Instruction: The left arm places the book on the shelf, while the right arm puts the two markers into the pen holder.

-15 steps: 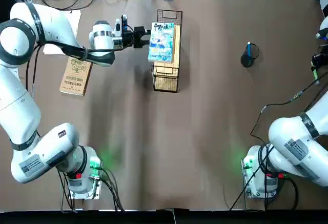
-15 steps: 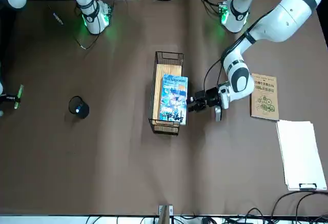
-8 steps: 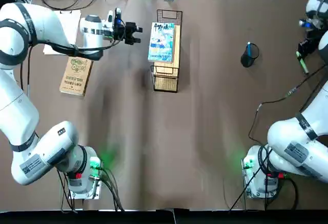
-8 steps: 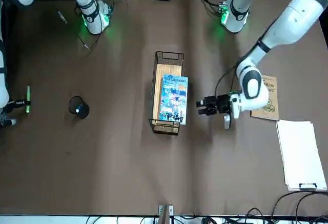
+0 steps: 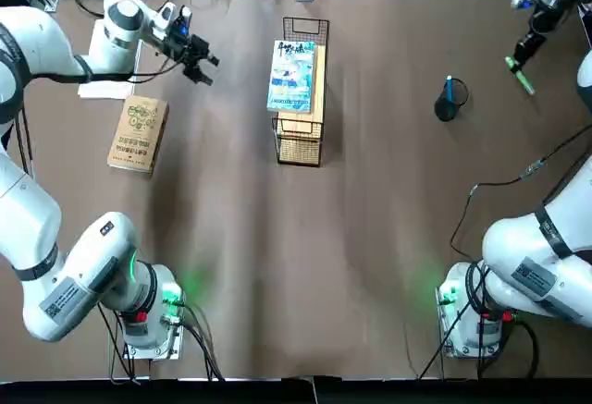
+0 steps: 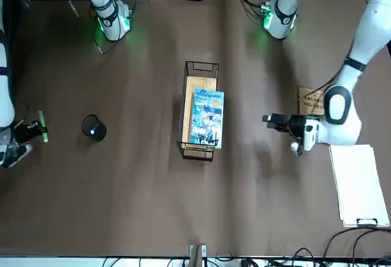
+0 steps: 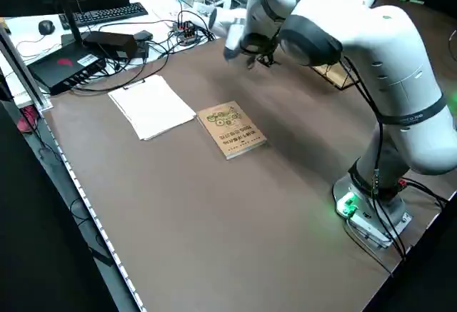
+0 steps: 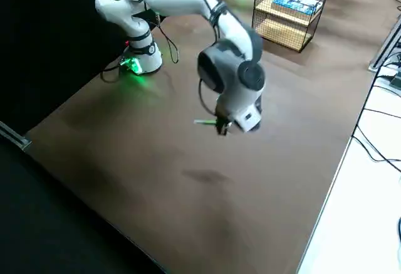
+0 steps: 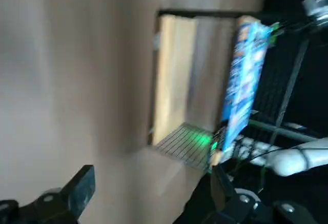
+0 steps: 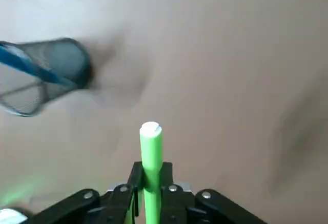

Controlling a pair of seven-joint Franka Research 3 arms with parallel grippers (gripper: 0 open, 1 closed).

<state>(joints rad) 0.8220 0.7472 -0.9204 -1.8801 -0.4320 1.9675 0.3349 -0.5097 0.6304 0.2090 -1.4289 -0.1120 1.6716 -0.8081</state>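
The right claw (image 10: 151,183) grips the green marker (image 10: 152,167); beside it, apart, stands the pen cup (image 10: 66,62) with the blue marker (image 10: 36,71) inside. A crooked approach could knock the cup over. The left claw (image 9: 154,190), spread empty, is clear of the shelf (image 9: 177,75) bearing the book (image 9: 246,80).

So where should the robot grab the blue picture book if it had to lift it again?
Probably by the long edge of the thin book with the light blue illustrated cover, coming from the left arm's side: that edge sticks out past the black wire mesh shelf, so an open pincer could close over it.
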